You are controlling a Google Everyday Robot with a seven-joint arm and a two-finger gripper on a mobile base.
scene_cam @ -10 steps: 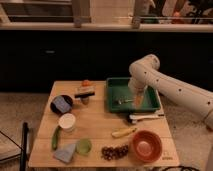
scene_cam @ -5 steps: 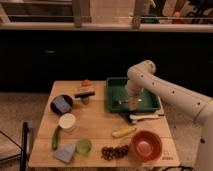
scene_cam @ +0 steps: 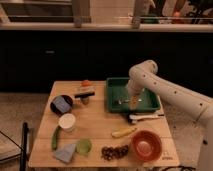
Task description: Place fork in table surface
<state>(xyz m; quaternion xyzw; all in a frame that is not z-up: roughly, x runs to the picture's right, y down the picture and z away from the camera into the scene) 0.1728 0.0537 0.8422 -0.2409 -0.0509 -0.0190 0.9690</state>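
The task is at its pick-up stage, and no part of the placement is complete; the arm reaches down from the right side of the scene toward the green tray [scene_cam: 114, 89], and the gripper [scene_cam: 134, 103] hovers well above the tray floor near the front wall; whether the gripper is spread, closed or pinching anything cannot be told from this view. A slim pale piece, judged to be the fork [scene_cam: 119, 101], lies on the tray floor below the gripper, toward the tray centre; the two are not in contact. The fork is therefore inside the tray and not on the bench [scene_cam: 100, 127]. Remaining steps, as a judgement: secure the fork, lift it clear of the tray wall, carry it over the wall, and set it down on bare wood. Bare wood shows in the middle of the bench, between the tray and the white cup [scene_cam: 66, 121]; the strip in front of the tray is partly taken by the white-handled tool [scene_cam: 145, 117], the yellow piece [scene_cam: 123, 132] and the red bowl [scene_cam: 145, 145], so the middle area is the more suitable target.
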